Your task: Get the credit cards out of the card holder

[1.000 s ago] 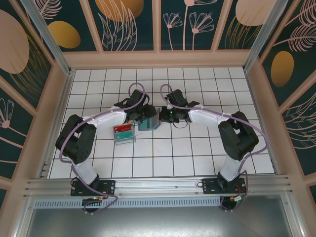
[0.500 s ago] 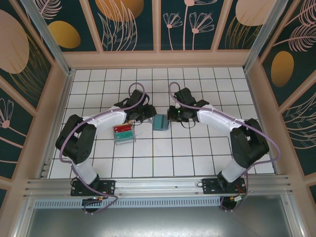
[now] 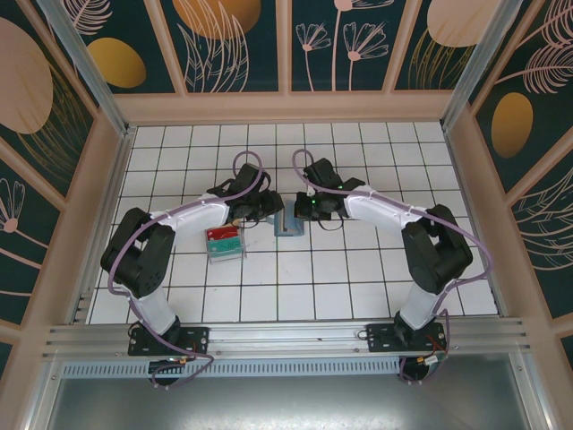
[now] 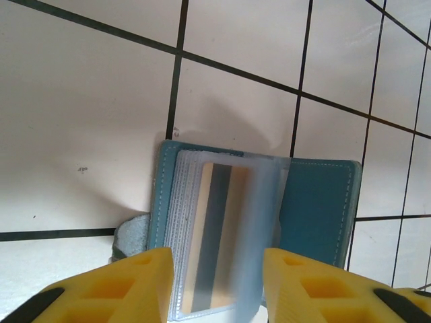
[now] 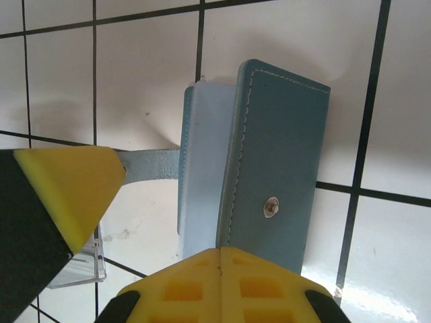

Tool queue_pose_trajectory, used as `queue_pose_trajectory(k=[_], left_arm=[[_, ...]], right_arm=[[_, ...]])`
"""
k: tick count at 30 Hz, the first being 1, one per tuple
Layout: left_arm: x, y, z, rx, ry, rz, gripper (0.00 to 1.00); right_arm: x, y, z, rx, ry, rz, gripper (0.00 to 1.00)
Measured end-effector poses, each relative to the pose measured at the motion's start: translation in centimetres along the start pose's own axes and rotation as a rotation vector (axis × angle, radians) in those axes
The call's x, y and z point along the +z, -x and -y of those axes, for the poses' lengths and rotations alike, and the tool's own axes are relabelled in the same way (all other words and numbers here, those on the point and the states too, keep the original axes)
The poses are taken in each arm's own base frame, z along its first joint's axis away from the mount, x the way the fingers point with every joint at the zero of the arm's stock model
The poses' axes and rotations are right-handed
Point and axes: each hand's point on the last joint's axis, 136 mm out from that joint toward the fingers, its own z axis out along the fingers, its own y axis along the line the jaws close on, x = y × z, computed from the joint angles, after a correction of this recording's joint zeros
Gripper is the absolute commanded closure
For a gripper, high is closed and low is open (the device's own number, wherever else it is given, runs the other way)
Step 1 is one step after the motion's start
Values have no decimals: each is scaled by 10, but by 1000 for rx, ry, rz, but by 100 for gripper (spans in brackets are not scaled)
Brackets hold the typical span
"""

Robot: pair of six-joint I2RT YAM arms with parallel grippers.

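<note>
While the card holder [image 3: 286,226] is pinched by its teal cover in the clenched right gripper [image 5: 220,259] — mid-table, between both arms — the left gripper [image 4: 217,282] is held open astride its clear sleeves [image 4: 185,235], where a striped credit card [image 4: 214,235] is seen.

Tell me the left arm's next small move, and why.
Probably close the left fingers on the card: they stand open on either side of it, it sits in the clear sleeve of the card holder, and the right fingers pinch the holder's cover.
</note>
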Motion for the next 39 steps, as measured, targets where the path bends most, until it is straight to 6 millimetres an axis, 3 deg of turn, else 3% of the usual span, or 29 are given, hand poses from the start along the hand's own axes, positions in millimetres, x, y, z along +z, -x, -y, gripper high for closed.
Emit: queue_pose_trajectory(k=[7,16,20,33,39], left_arm=[[0,0,0,0,-3,-3,59],[2,-7,7,11,-25,-23,59],[3,-8,12,18,-42,-22,59],[8,-12,32,40,-132,-44,58],[14,-15,28,40,-121,-57,59]], right_arm=[[-2,-1,7,11,-7,6,100],[-15,-13,49,74,-50,47,100],[-9,-25,64,92,-68,33,86],[9,-39,107,155,-106,28,84],[8,-39,105,173,-95,35,66]])
